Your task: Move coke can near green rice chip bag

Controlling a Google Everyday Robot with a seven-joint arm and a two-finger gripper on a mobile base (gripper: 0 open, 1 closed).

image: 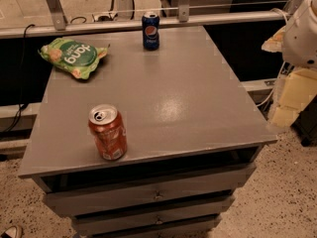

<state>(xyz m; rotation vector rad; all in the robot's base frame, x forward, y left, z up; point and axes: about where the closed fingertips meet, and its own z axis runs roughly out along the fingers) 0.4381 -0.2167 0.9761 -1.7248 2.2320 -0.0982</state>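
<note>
The coke can [108, 132], red-orange with a silver top and pull tab, stands upright near the front left edge of the grey cabinet top [183, 98]. The green rice chip bag [74, 57] lies flat at the far left corner of the top, well behind the can. My gripper [290, 100] hangs off the right side of the cabinet, beyond its edge, below the white arm [302, 31]. It is far from both the can and the bag and holds nothing that I can see.
A dark blue Pepsi can [150, 30] stands upright at the far middle edge. A metal rail [148, 24] runs behind the cabinet. Drawers [153, 195] are below the top. Speckled floor lies to the right.
</note>
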